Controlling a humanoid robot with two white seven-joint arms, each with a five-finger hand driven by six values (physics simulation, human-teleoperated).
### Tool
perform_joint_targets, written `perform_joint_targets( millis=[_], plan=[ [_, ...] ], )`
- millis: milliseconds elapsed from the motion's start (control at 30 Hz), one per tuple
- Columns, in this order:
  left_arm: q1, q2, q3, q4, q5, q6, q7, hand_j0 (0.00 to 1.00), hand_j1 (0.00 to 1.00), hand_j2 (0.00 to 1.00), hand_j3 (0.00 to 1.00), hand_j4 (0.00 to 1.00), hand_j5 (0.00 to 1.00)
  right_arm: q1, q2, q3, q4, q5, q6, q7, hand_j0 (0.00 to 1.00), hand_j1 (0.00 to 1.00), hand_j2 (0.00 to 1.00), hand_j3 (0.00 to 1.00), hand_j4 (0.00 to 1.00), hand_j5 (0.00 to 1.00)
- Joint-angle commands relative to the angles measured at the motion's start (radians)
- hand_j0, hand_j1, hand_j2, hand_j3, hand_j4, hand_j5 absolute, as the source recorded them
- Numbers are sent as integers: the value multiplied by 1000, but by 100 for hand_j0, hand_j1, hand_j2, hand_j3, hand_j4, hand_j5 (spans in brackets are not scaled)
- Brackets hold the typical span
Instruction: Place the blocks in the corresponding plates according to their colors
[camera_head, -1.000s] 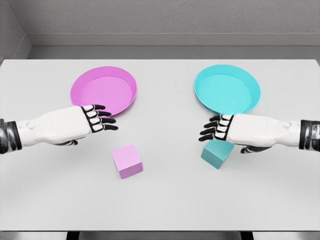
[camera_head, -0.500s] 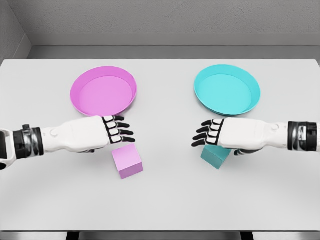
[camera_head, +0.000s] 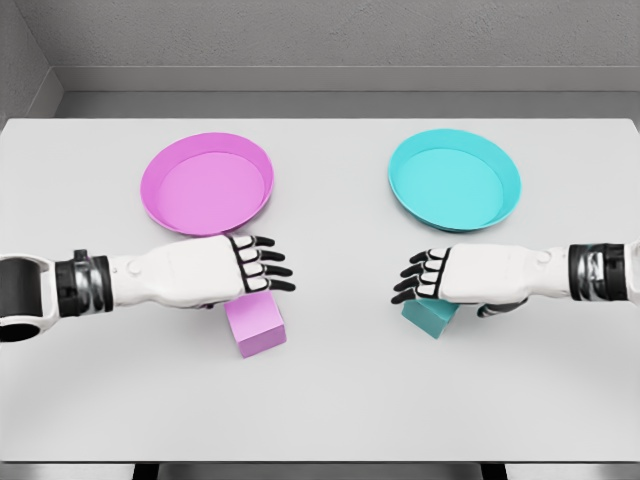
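A pink block lies on the white table, below the pink plate. My left hand hovers just above the block's far edge, fingers spread and holding nothing. A teal block sits below the teal plate, and most of it is hidden under my right hand. That hand is over the block with its fingers relaxed and pointing left, open. Both plates hold nothing.
The table's back edge meets a grey wall. Its front edge runs along the bottom of the view.
My left hand has slid right and down from the pink plate's rim to over the pink block. My right hand has lowered onto the teal block. Neither block has moved.
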Motion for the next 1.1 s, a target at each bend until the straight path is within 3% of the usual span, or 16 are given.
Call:
perform_joint_targets(
  millis=[0,433,1067],
  plan=[
    [0,-8,-6,0,6,1,1,100,100,100,100,100,100,0,11,2,2,-6,2,6,100,100,100,100,100,100],
    [12,-10,-21,6,9,1,1,100,100,100,100,100,100,-8,55,3,54,3,2,46,99,99,99,99,99,99],
    [25,-13,-43,12,7,1,1,100,100,100,100,100,100,-9,71,3,48,14,2,67,67,67,67,67,67,67]
  ],
)
